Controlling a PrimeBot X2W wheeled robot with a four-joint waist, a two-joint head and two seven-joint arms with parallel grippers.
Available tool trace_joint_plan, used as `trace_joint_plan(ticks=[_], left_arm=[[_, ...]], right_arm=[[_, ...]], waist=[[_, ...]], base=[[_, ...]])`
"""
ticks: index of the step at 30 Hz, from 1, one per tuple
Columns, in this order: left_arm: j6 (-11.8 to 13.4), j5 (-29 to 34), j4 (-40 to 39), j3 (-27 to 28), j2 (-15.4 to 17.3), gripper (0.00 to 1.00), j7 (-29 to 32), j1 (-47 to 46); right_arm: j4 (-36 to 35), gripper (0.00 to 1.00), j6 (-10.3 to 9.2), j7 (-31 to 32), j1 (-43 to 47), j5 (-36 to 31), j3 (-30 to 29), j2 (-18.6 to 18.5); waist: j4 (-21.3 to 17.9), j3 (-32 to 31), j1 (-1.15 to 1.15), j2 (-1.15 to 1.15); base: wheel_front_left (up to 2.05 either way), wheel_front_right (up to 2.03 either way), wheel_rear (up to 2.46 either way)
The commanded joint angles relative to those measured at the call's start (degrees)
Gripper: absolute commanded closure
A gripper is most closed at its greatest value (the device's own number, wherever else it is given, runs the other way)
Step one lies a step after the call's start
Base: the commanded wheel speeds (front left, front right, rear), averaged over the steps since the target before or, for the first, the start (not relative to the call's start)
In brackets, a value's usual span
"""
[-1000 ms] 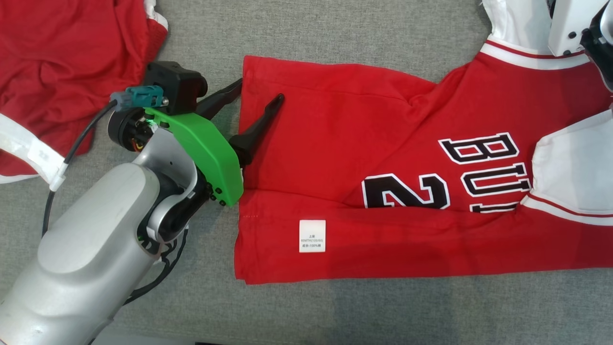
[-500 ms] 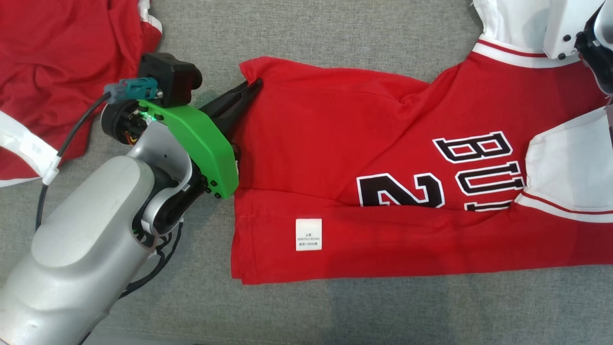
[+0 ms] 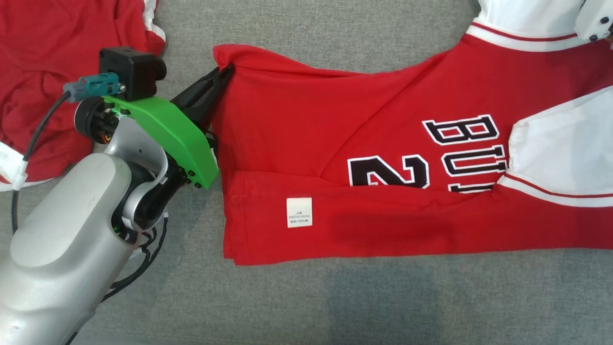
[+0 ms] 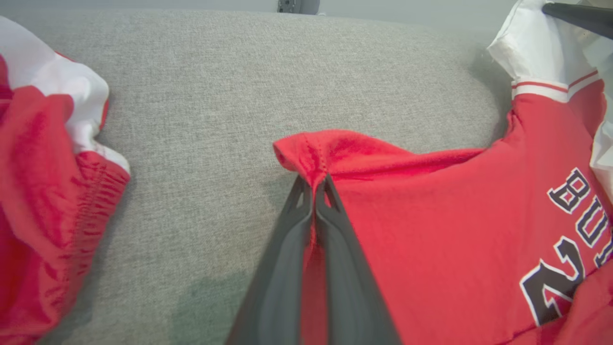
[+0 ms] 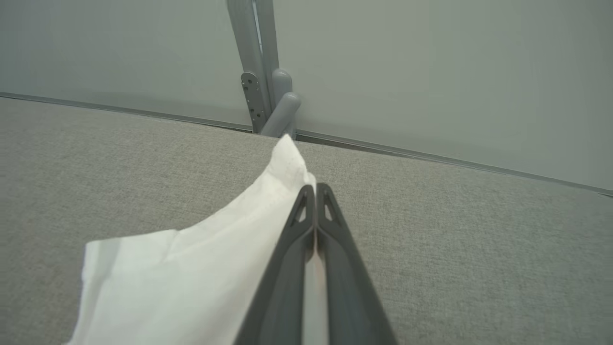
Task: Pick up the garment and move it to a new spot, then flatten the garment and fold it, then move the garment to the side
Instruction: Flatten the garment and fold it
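Note:
The garment (image 3: 335, 120) is a red jersey with white sleeves and black lettering, lying across the grey cloth surface. My left gripper (image 3: 225, 73) is shut on its far left hem corner, which is lifted a little. The left wrist view shows that gripper (image 4: 316, 184) pinching the red hem of the garment (image 4: 431, 215). My right gripper (image 5: 316, 191) is shut on the edge of the garment's white sleeve (image 5: 201, 268), raised off the surface. In the head view a white part of my right arm (image 3: 594, 21) sits at the top right corner over the white sleeve.
Another red and white garment (image 3: 52, 62) lies bunched at the upper left, close behind my left arm. A grey wall with a metal post (image 5: 261, 67) stands beyond the surface's far edge. Bare grey cloth (image 3: 383, 302) runs along the near side.
My left gripper closed on the jersey's hem corner and pulled it left and up. The corner now stands lifted. The head view has shifted too.

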Motion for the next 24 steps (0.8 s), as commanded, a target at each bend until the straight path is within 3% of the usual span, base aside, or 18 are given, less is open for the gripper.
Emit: trace_joint_plan(ticks=[1,11,18,24], left_arm=[[0.4,-0.7,0.2,0.6,0.6,1.00,-0.5,0.8],[1.7,-1.3,-1.4,1.0,1.8,1.00,-1.8,4.2],[4.4,-1.5,-9.2,2.5,5.8,1.00,-4.8,11.5],[8.5,-1.8,-18.4,3.1,9.9,1.00,-6.6,20.2]], right_arm=[[-1.0,1.00,-0.04,-0.7,1.4,0.9,-0.6,0.1],[-9.0,1.00,-0.04,-3.0,7.9,6.2,-1.4,-0.3],[-23.8,1.00,-0.04,-3.2,21.6,12.9,-3.4,-1.4],[-37.1,1.00,-0.04,-2.5,36.5,16.1,-8.7,0.6]], waist=[[-0.6,-0.6,0.00,0.00],[-2.5,-3.1,0.00,0.00],[-4.6,-6.6,0.00,0.00],[-6.7,-9.5,0.00,0.00]], base=[[0.00,0.00,0.00],[0.00,0.00,0.00],[0.00,0.00,0.00],[0.00,0.00,0.00]])
